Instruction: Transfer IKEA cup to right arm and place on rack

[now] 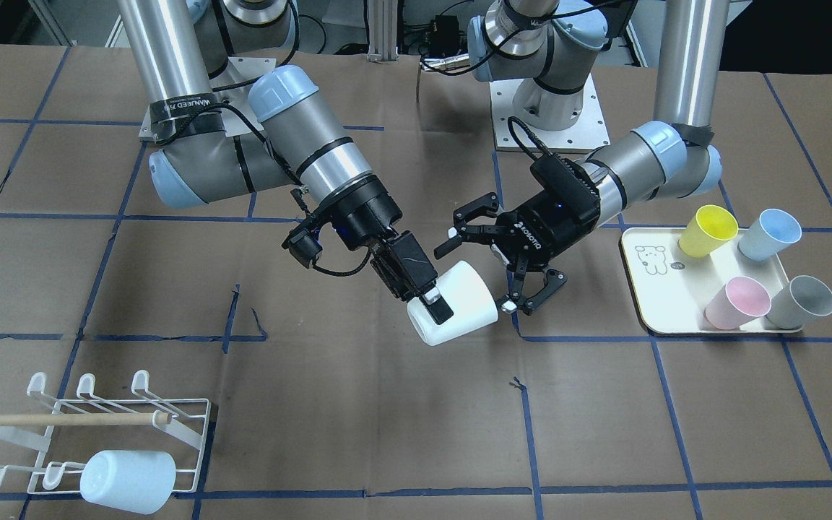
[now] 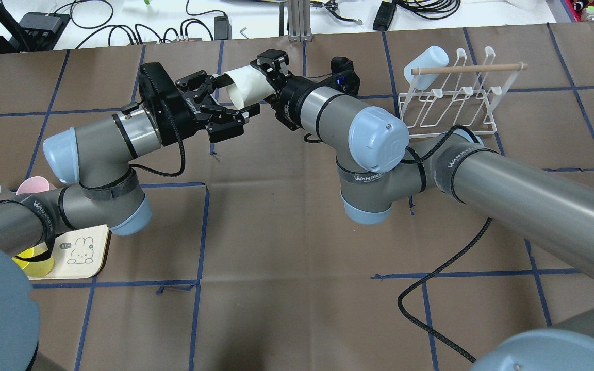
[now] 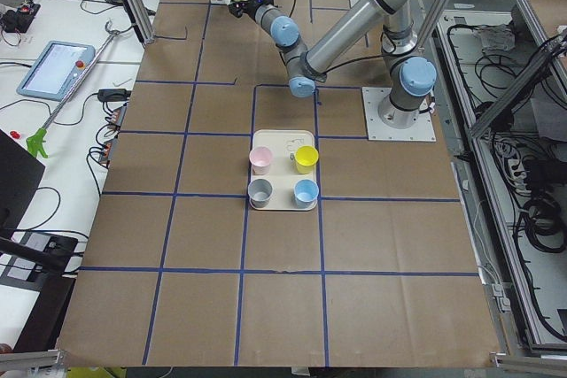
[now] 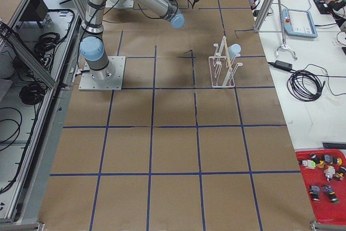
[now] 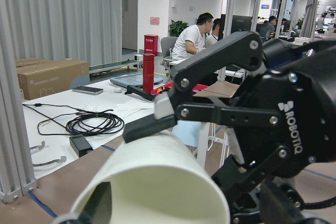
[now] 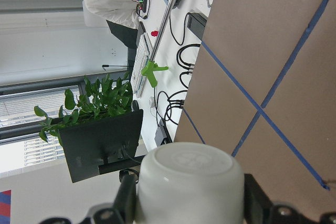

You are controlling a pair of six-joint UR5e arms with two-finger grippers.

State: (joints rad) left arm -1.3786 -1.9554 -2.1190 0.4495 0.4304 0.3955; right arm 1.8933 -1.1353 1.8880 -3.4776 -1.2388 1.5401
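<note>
Table [image 1: 387,404] is covered in brown paper and gridded with blue tape [image 1: 531,426]. White wire rack [image 1: 62,419] is stood toward the robot's right end. Cream tray [image 1: 665,296] is set well apart, toward the left end. Metal base plate [image 1: 589,130] is seated at the robot's edge. Black cable [image 2: 446,288] is trailed over the paper.

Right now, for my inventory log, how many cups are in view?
6: white cup in the right gripper; pale cup on the rack; yellow cup, blue cup, pink cup and grey cup on the tray. None appear hidden.
</note>
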